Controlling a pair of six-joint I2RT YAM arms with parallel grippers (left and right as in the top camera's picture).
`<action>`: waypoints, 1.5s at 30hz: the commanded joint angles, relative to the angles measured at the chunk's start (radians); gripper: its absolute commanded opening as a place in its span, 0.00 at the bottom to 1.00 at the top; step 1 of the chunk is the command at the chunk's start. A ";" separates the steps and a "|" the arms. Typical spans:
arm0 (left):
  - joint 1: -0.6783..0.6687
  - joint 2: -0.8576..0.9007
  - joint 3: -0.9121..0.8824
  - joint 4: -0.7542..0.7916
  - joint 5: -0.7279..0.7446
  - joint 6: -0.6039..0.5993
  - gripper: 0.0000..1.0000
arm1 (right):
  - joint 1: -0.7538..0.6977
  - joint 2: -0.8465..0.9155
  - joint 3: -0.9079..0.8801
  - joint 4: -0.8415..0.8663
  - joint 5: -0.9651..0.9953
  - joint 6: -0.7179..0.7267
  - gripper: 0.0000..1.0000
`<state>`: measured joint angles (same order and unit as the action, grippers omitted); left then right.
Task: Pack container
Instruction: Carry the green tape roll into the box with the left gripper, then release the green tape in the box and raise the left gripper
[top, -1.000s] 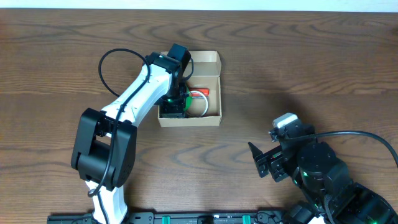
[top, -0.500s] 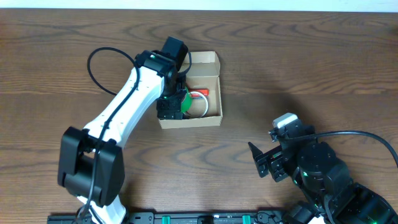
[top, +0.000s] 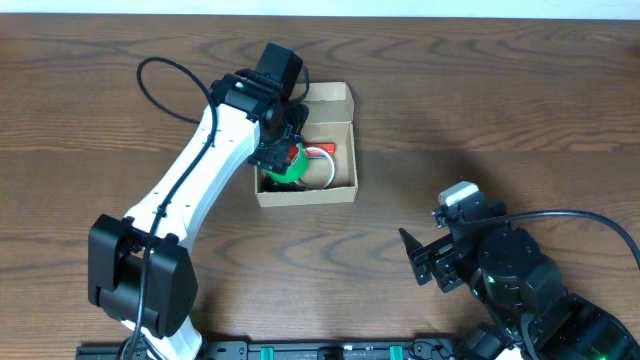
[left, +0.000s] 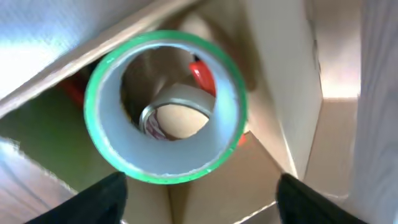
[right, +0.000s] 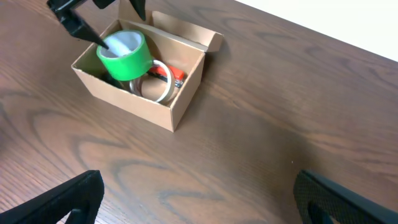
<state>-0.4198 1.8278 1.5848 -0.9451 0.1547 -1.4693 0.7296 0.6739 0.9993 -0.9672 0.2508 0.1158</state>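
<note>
Grip small tan-brown cardboard box (top: 305, 196) by its side walls, not the hinged lid flap (top: 330, 97): likely light, thin, crushable; left tool (left: 202, 186) spread wide above, right tool (right: 199, 180) likewise.

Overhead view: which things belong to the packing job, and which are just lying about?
Job:
box
green roll, pale roll and red item, all in the box
left gripper, open over the box

Lying about:
right gripper, open, away from the box

Dark wood-grain table (top: 480, 110) under even light.
</note>
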 joint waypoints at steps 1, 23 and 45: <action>0.002 0.035 0.023 -0.004 0.018 0.254 0.74 | -0.002 0.000 0.001 0.002 0.004 0.007 0.99; -0.022 0.172 0.023 -0.007 0.076 0.449 0.13 | -0.002 0.000 0.001 0.002 0.004 0.007 0.99; -0.019 -0.151 0.023 -0.008 -0.008 0.445 0.98 | -0.002 0.000 0.001 0.002 0.004 0.007 0.99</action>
<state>-0.4431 1.7294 1.6012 -0.9459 0.1871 -1.0237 0.7296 0.6739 0.9993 -0.9672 0.2508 0.1158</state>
